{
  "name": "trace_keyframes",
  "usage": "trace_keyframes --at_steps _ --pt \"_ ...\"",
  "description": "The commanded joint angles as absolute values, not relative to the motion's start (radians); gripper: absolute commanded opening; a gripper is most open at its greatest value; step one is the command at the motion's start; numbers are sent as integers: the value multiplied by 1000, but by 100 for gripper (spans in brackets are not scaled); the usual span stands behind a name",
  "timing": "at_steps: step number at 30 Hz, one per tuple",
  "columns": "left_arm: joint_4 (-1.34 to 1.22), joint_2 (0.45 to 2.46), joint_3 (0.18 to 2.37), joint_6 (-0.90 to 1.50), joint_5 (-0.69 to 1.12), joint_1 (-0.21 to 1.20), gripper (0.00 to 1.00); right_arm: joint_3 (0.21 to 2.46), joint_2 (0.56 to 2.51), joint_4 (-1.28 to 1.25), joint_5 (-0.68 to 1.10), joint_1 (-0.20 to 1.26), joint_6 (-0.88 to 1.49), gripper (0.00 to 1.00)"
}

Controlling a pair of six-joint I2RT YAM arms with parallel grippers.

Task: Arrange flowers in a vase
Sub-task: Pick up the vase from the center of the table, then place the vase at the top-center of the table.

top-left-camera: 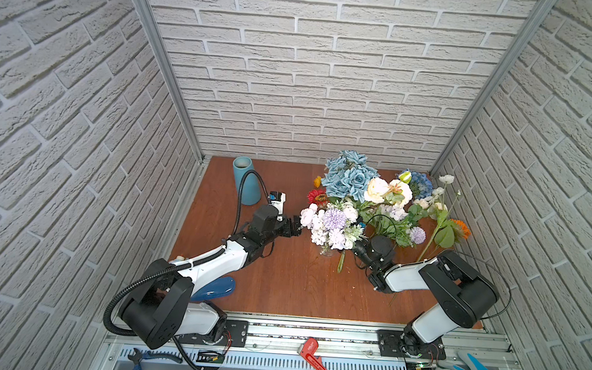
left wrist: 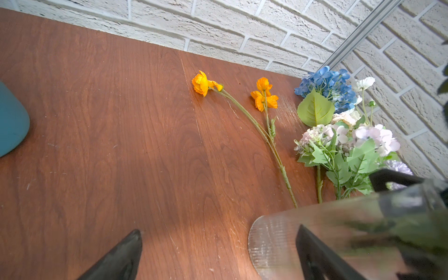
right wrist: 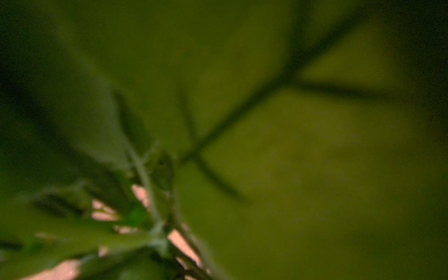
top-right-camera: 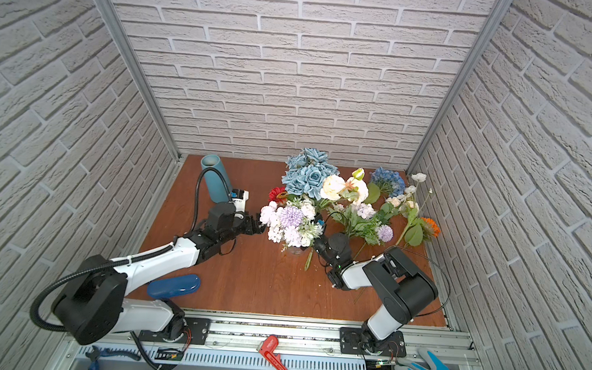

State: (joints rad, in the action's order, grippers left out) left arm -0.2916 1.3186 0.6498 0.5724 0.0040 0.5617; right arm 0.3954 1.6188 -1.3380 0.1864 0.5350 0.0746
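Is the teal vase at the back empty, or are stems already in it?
Empty. The teal vase shows a bare open mouth in both top views, no stems rising from it.

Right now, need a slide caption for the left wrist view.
Left wrist view: open left gripper by a clear glass vase, an orange flower sprig lying on the wooden table beyond.

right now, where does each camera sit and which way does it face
top views: high over the front rail, looking down and back at the brown wood-grain table and mixed-colour artificial flowers; left arm and right arm both show.
left wrist: on the left arm, facing across the table toward the brick wall; its two black fingers show.
right wrist: pressed into blurred green leaves; none of the robot shows.
shared: top views and left wrist both show the blue hydrangea head.
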Motion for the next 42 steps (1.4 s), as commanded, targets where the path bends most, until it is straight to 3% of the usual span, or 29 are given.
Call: trace_keyframes --at_steps 1,2,3,4,5,18,30,42 --pt "-322 1282 626 566 -17 550 98 420 1629 -1409 196 541 88 61" --pt "-319 1272 622 566 -20 543 98 423 1631 -1408 199 541 94 46" --pt "-316 1262 617 566 -21 536 98 425 1627 -1409 198 541 98 21" --pt "-311 1251 613 566 -23 527 98 426 1624 -1408 196 543 101 9" --pt "-305 1237 608 563 -25 517 98 429 1619 -1408 197 543 99 7" --pt "-172 1045 569 526 -98 369 98 736 1624 -1175 283 545 43 6" --pt "-206 1007 498 592 -66 273 98 1224 2012 -1305 312 544 67 6" --pt "-139 920 444 621 -37 255 98 1767 2353 -1082 316 546 -19 6"
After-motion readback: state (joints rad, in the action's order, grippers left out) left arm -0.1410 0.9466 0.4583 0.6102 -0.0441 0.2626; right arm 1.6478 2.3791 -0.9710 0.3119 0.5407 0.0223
